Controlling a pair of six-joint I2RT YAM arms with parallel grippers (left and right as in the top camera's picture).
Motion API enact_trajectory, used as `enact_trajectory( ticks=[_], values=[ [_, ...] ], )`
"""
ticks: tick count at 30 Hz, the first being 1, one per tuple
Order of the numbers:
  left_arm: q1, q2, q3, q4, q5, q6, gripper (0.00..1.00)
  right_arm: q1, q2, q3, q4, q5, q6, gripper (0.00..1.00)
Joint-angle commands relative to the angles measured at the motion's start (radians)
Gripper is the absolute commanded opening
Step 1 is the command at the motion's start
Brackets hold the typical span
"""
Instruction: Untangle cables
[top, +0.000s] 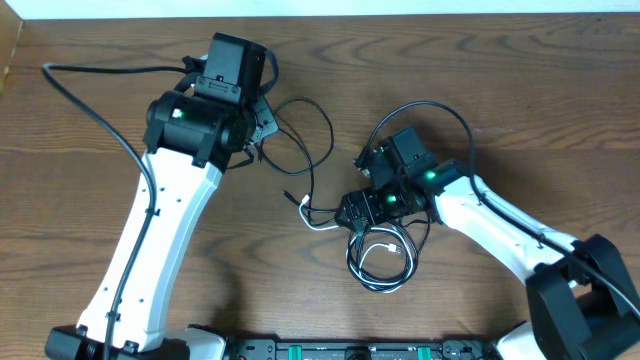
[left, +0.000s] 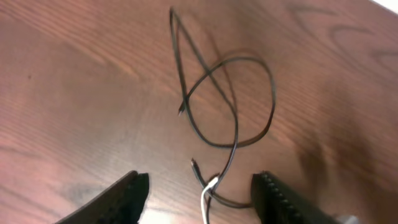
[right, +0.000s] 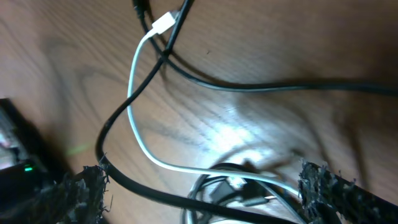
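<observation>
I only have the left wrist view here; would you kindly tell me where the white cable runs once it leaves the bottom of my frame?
Observer: The white cable passes between the right claw's fingers into a coiled bundle.
Operator: What makes up that bundle?
Observer: Black and white loops, lying on the table between the right claw and the robot's base.
Operator: Is the right claw gripping anything?
Observer: No, its jaws stand wide, straddling the white cable.
</observation>
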Motion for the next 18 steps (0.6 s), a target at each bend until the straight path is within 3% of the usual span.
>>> enact_trajectory(
  ticks=[1,11,18],
  values=[
    [0.003,0.003,0.012,-0.021,-0.012,0.006,0.65,0.007,-0.093,0.013,-0.001,0.072,-0.109,0.99],
    [0.003,0.002,0.011,-0.04,-0.009,0.005,0.74,0.072,-0.116,0.011,-0.091,0.085,-0.324,0.99],
    [0.003,0.002,0.012,-0.047,-0.01,0.006,0.79,0.146,-0.027,0.011,-0.071,0.35,-0.319,0.98]
  ],
)
